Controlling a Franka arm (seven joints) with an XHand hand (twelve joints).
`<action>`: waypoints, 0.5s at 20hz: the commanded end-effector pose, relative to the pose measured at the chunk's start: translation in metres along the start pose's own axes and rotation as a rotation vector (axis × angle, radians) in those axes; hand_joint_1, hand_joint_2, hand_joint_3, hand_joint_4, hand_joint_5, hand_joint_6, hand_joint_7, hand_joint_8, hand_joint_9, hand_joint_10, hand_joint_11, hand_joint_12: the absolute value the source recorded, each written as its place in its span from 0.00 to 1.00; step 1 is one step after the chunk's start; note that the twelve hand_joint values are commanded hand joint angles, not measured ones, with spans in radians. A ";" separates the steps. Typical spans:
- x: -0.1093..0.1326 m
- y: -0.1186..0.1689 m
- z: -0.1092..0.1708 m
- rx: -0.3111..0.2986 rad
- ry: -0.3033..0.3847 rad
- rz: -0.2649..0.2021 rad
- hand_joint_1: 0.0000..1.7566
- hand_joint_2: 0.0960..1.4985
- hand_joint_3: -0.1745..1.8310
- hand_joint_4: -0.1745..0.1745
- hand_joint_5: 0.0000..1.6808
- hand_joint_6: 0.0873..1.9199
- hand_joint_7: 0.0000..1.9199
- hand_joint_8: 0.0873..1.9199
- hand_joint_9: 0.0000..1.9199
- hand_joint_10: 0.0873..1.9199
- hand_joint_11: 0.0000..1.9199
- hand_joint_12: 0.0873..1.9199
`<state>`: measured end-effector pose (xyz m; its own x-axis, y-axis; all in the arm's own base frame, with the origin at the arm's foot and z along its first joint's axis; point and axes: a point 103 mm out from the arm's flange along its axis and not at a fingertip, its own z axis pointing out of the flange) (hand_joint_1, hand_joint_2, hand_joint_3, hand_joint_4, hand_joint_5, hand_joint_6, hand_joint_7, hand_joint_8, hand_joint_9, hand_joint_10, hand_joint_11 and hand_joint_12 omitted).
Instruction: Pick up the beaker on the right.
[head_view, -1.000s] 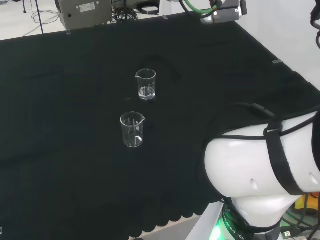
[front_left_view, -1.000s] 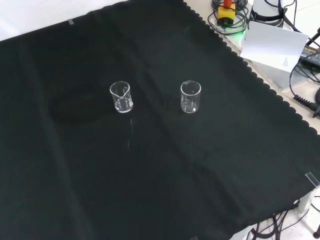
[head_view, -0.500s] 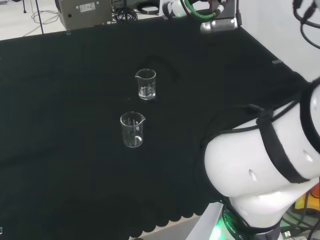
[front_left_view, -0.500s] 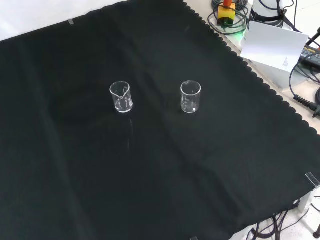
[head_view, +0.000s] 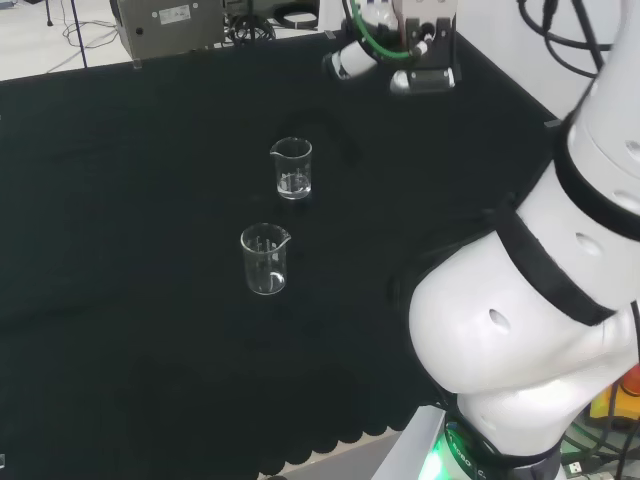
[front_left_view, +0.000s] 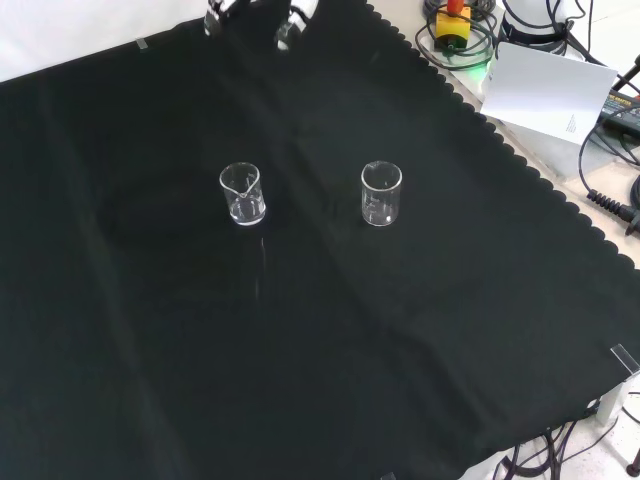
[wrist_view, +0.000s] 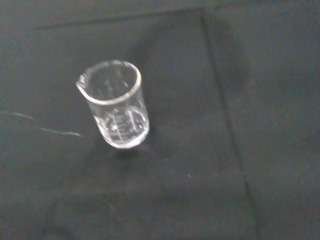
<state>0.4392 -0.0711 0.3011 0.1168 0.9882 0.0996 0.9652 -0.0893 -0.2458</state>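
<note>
While the two glass beakers stand upright and well apart on the black-clothed counter (front_left_view: 420, 400), we judge the reach barely begun. Our hand (front_left_view: 285, 30) hangs at the front view's top, its fingers spread wide. That view's right-hand beaker (front_left_view: 381, 193) is untouched; the other beaker (front_left_view: 242, 194) stands to its left.

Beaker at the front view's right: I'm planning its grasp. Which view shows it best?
Front view: the beaker stands whole and unobstructed, apart from the other beaker. Head view shows it too, nearer the camera. The wrist view's close beaker could be either.
</note>
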 end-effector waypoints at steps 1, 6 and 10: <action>0.017 0.102 0.038 -0.038 0.096 -0.174 0.29 0.58 0.20 0.46 0.17 0.00 0.07 0.28 0.16 0.32 0.02 0.73; 0.027 0.121 0.065 0.009 0.137 -0.213 0.33 0.55 0.20 0.47 0.16 0.00 0.06 0.27 0.15 0.32 0.01 0.73; 0.028 0.133 0.085 0.028 0.159 -0.235 0.35 0.52 0.20 0.47 0.16 0.00 0.06 0.27 0.16 0.32 0.01 0.73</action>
<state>0.4925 -0.0722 0.2787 0.0428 0.9877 0.1506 0.9763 -0.0094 -0.2160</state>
